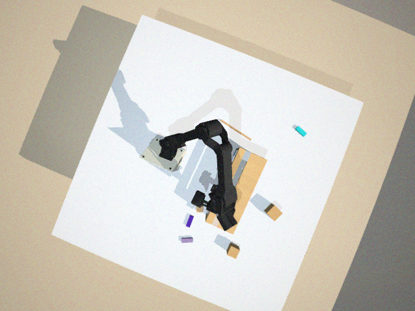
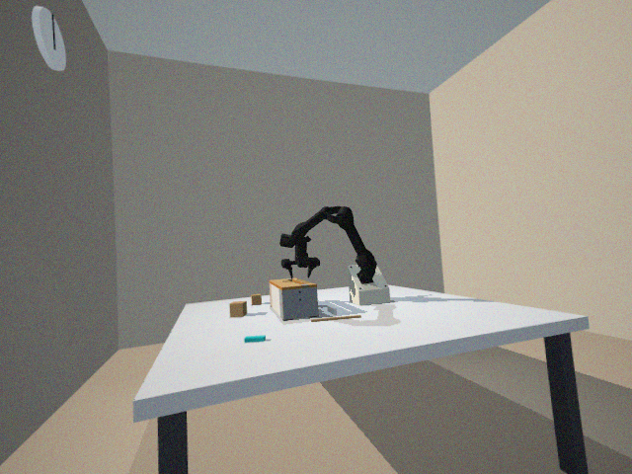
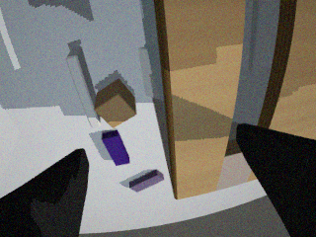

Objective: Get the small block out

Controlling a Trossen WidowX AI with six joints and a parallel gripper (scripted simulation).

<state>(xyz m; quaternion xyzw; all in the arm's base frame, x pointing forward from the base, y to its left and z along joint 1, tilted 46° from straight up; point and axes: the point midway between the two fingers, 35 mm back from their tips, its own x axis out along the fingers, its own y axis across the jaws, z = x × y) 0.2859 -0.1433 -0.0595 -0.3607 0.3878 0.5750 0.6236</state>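
Jaws of the gripper [image 3: 161, 178] stand wide apart and empty above the end edge of the box [image 3: 204, 59], while the small tan block [image 3: 117, 101] lies out on the table [image 3: 39, 138] beside the box wall, near two purple pieces [image 3: 117, 146], looking cube-like, its long axis untellable.

The top view looks straight down; the exterior view stands low and far; the wrist view hangs near, all sharing the box [image 1: 249, 173].
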